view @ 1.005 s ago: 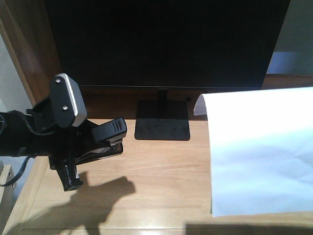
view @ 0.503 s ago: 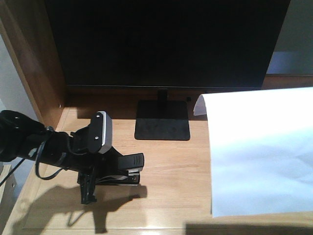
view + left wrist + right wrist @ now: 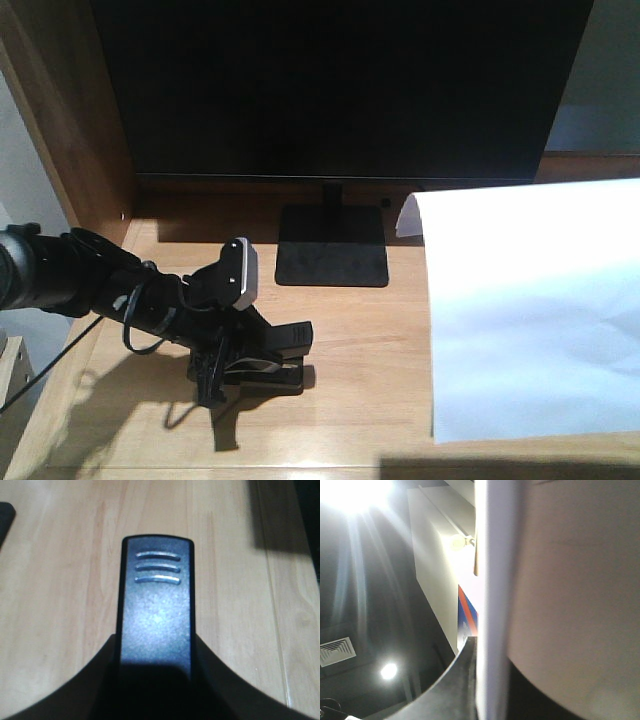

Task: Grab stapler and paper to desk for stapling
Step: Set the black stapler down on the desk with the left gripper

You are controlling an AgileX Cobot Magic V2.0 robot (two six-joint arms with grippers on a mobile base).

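The black stapler sits in my left gripper, low over the light-wood desk, at or just above its surface, with its shadow right beneath. In the left wrist view the stapler's ribbed top runs out between the jaws of my left gripper, which are shut on its sides, with the desk below. The white paper hangs over the desk's right side. In the right wrist view the paper's edge is pinched in my right gripper. The right gripper is out of the front view.
A large black monitor stands at the back on a flat black stand, just behind the stapler. A darker wooden side panel borders the desk on the left. A corner of the stand shows in the left wrist view.
My left arm has come down and to the right with the stapler, from above the desk's left side to low over its middle-left. The paper has not moved.
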